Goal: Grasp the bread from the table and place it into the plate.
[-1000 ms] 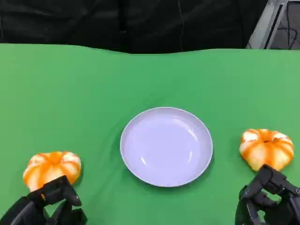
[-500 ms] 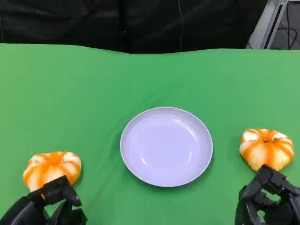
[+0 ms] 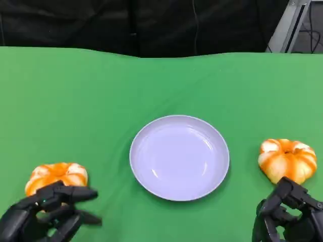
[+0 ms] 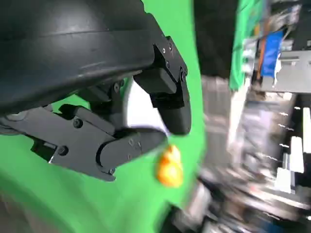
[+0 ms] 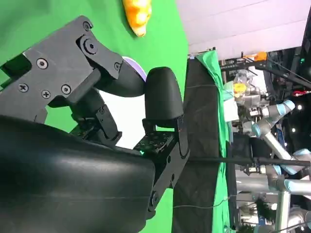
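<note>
Orange bread rolls sit untouched on the green cloth, left roll [image 3: 56, 175] and right roll [image 3: 287, 159] flanking the empty plate [image 3: 179, 157]. Your left hand [image 3: 48, 214] just spread its fingers beside the left roll, likely pre-grasp. Right hand [image 3: 287, 214] holds nothing, fingers closed, unmoved.

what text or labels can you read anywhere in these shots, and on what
None can be read.
The plate, both bread rolls and the green cloth carry no print.
The left hand and right hand show only screws, no markings.
The blue sign behind the table, in the left wrist view, is too blurred to read.
The background gear in the right wrist view is too small to tell.
</note>
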Available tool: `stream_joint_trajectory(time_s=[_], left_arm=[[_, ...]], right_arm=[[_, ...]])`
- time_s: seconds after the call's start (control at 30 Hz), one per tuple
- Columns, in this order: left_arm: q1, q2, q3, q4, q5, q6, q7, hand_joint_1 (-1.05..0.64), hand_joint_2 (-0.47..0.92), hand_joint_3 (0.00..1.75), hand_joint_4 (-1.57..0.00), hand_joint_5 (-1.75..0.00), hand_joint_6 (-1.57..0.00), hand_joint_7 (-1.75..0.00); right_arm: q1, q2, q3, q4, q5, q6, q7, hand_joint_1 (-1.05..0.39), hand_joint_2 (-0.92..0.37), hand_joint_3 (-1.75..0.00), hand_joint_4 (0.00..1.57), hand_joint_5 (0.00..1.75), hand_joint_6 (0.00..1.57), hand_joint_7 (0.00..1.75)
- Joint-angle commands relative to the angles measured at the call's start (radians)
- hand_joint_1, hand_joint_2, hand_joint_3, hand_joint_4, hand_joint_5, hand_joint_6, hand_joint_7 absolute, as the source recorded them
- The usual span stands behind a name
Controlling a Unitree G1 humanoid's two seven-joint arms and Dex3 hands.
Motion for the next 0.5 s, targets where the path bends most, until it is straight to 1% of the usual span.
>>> stream_joint_trajectory(time_s=[0.03,0.1,0.17,0.37,0.4,0.43,0.47,0.5], left_arm=[[0.03,0.056,0.053,-0.037,0.589,-0.304,0.377,-0.73,0.92,0.39,-0.18,-0.1,-0.4,0.0],[0.011,0.101,0.046,-0.054,0.793,-0.264,0.518,-0.81,0.92,0.35,-0.1,-0.04,-0.36,0.0],[-0.007,0.139,0.028,-0.056,0.924,-0.22,0.605,-0.86,0.92,0.31,-0.07,-0.02,-0.34,0.0],[-0.008,0.175,-0.021,-0.039,1.009,-0.189,0.731,-0.88,0.92,0.29,-0.06,-0.02,-0.34,0.0],[-0.007,0.183,-0.03,-0.036,1.013,-0.184,0.747,-0.88,0.92,0.29,-0.06,-0.02,-0.34,0.0],[-0.058,0.232,-0.077,-0.019,1.159,-0.081,0.691,-0.88,0.92,0.29,-0.06,-0.02,-0.34,0.0],[-0.096,0.27,-0.115,-0.007,1.269,0.0,0.648,-0.91,0.92,0.2,-0.05,-0.01,-0.28,0.0],[-0.122,0.296,-0.143,0.0,1.344,0.06,0.618,-0.92,0.92,0.17,-0.04,-0.01,-0.26,0.0]], right_arm=[[0.008,-0.01,-0.012,-0.002,0.007,-0.017,-0.001,-0.16,-0.48,-1.32,0.86,1.75,0.76,1.62],[0.008,-0.01,-0.011,-0.003,0.002,-0.015,-0.005,-0.16,-0.48,-1.32,0.86,1.75,0.76,1.62],[0.005,-0.011,-0.012,0.0,0.006,-0.014,-0.001,-0.16,-0.48,-1.32,0.86,1.75,0.76,1.62],[0.003,-0.011,-0.013,0.001,0.009,-0.014,0.002,-0.16,-0.48,-1.32,0.86,1.75,0.76,1.62],[0.003,-0.011,-0.013,0.001,0.008,-0.014,0.002,-0.16,-0.48,-1.32,0.86,1.75,0.76,1.62],[0.002,-0.01,-0.013,0.002,0.006,-0.014,0.0,-0.16,-0.48,-1.32,0.86,1.75,0.76,1.62],[0.002,-0.009,-0.014,0.002,0.005,-0.013,-0.001,-0.15,-0.49,-1.32,0.87,1.75,0.76,1.63],[0.002,-0.009,-0.014,0.002,0.004,-0.013,-0.003,-0.15,-0.49,-1.32,0.87,1.75,0.76,1.63]])
